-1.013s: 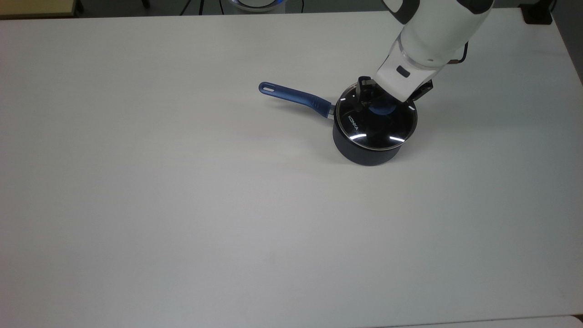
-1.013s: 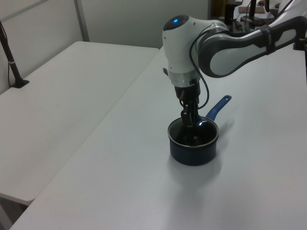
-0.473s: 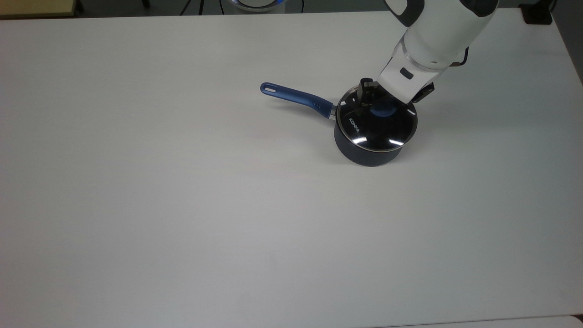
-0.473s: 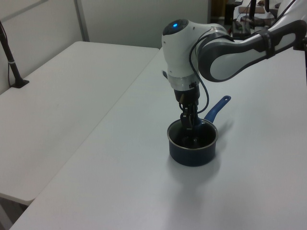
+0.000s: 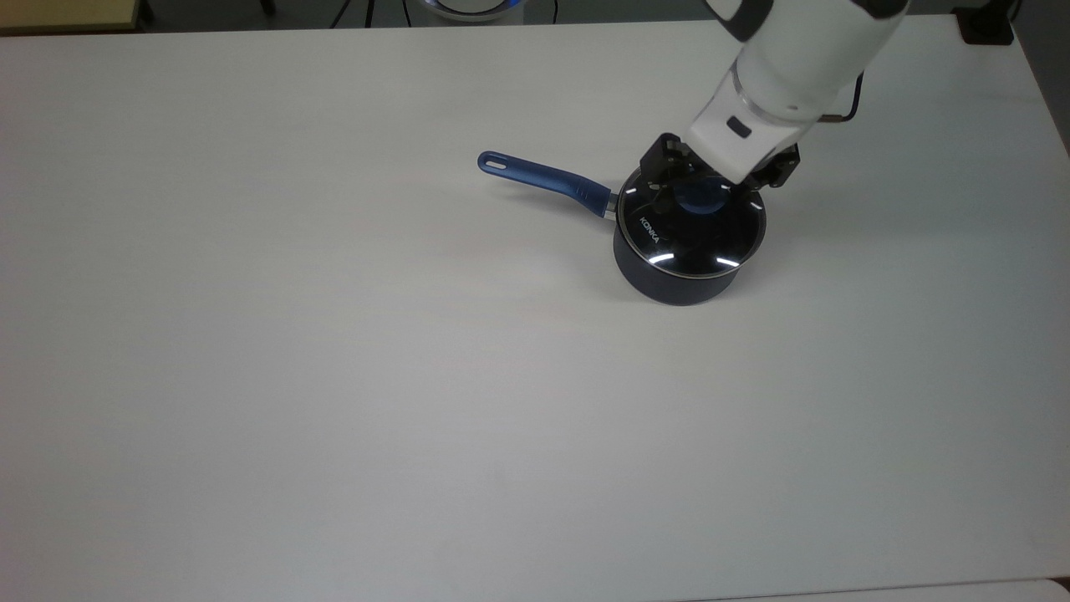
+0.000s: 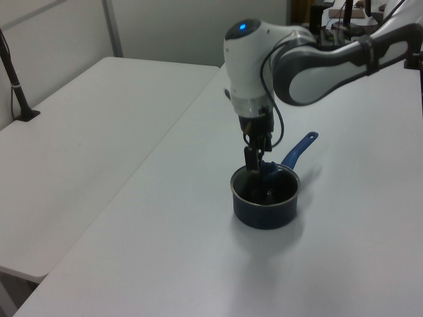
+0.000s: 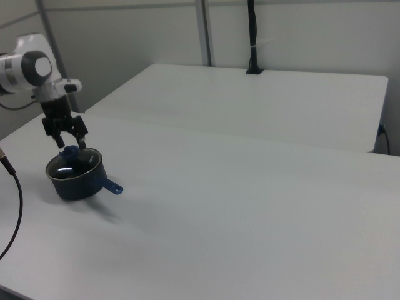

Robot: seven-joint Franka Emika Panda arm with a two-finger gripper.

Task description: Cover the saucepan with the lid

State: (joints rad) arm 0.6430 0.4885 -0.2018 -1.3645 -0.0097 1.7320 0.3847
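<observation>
While your arm reaches in over the white table (image 5: 334,376), start with the table itself: it carries everything, and in the left view a second white table (image 6: 79,125) stands beside it across a narrow gap.

Next in size is the Franka arm (image 6: 317,56) — its white and grey links come in from the left view's upper right, bend at the wrist and point the hand almost straight down over the pot. In the top view the arm's upper part is cut off by the frame's top edge, and its white wrist covers part of the gripper's body.

Your saucepan (image 5: 677,280) sits upright on the table, right of centre in the top view, its long blue handle (image 5: 547,179) pointing toward the top view's upper left. The lid (image 5: 710,238) lies flat on the saucepan's rim, KONKA lettering toward the handle side.

The gripper (image 5: 709,180) hangs just above the lid's blue knob (image 5: 698,199). Its fingers (image 7: 62,139) are spread apart, one on each side of the knob, and hold nothing — the right view shows a gap between each tip and the knob.

Hard to make out for you: in the left view the glass lid is barely distinguishable from the pan's dark interior, and the steam vent cannot be picked out.
</observation>
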